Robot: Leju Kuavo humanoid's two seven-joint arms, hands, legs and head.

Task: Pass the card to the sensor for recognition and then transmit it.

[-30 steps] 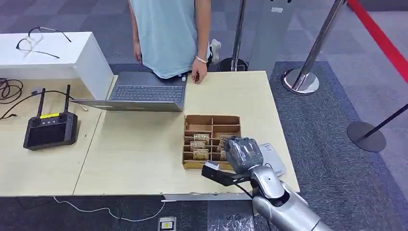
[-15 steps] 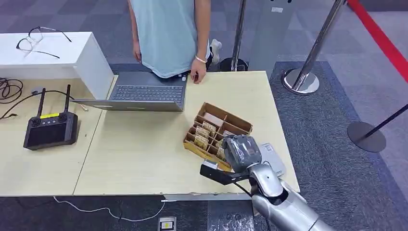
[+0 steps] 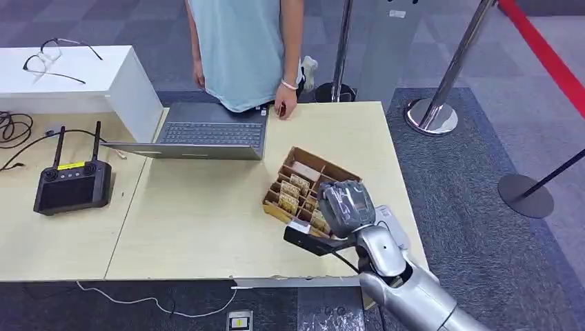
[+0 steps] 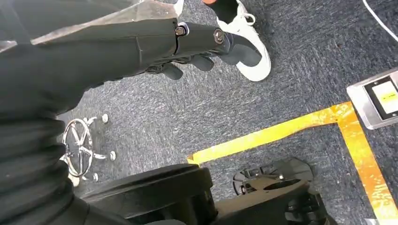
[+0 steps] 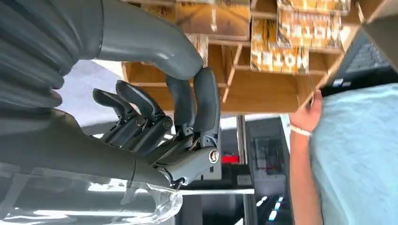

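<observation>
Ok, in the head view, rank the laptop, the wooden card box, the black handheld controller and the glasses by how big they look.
Largest to smallest:
1. laptop
2. wooden card box, partly hidden by the right hand, so its rank over the controller is unsure
3. black handheld controller
4. glasses

hotel reception mock-up: desk (image 3: 207, 221), laptop (image 3: 207, 132), queue stanchions (image 3: 441, 89).

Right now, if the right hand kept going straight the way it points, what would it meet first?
Most likely the person standing behind the laptop. The right hand hovers over the wooden organizer's near end, fingers aimed slightly upward, out over the compartments; depth is unclear, so the laptop might come first.
</observation>
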